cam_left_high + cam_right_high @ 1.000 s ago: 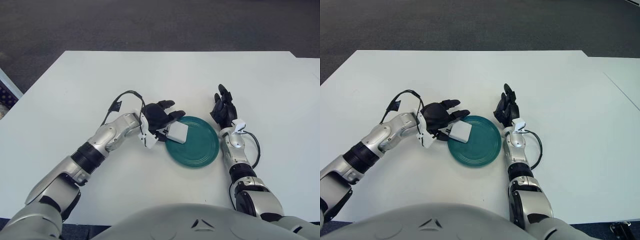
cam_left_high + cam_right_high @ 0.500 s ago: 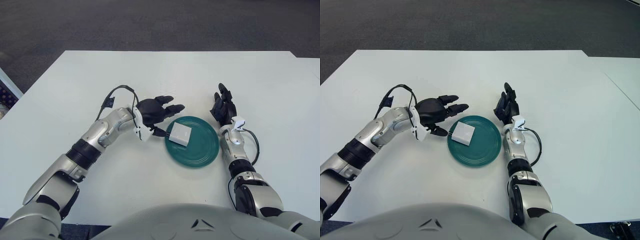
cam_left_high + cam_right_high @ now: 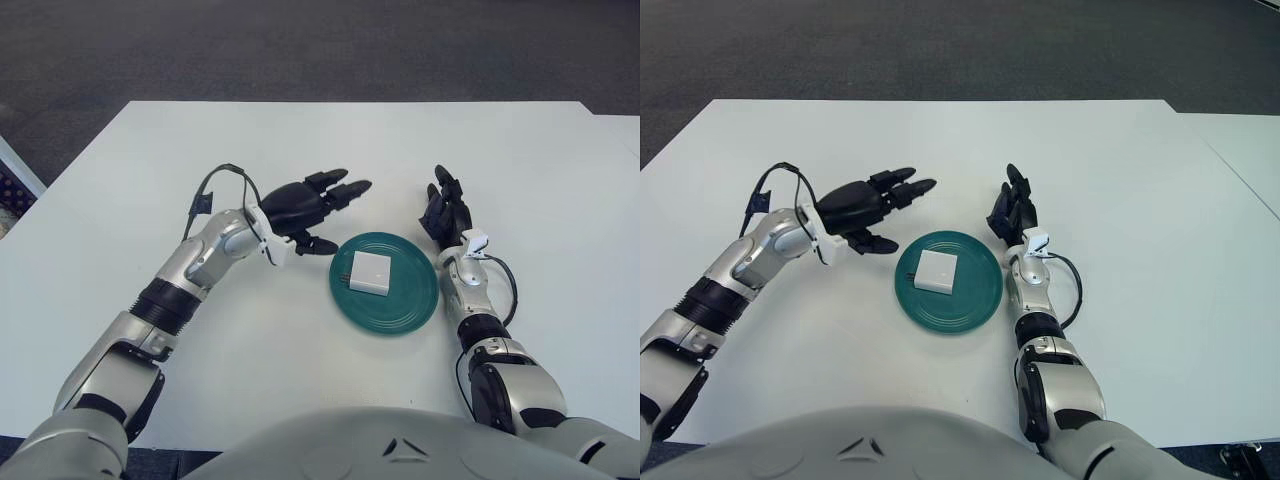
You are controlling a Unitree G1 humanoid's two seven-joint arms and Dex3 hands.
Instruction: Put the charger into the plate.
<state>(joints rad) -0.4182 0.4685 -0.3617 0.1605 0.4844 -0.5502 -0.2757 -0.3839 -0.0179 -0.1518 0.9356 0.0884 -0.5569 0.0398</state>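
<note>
The white square charger (image 3: 369, 273) lies flat inside the round green plate (image 3: 405, 310), left of its middle. My left hand (image 3: 312, 203) hovers up and to the left of the plate, fingers spread and holding nothing, well apart from the charger. My right hand (image 3: 445, 212) shows just beyond the plate's right rim, fingers extended and empty.
The white table (image 3: 330, 150) stretches around the plate, with its far edge against dark floor. A black cable (image 3: 222, 176) loops over my left wrist, and another (image 3: 507, 290) runs beside my right forearm. A second white surface (image 3: 1250, 160) adjoins on the right.
My left hand let go of the charger, leaving it in the plate, then drew back up and to the left. The right hand stayed put.
</note>
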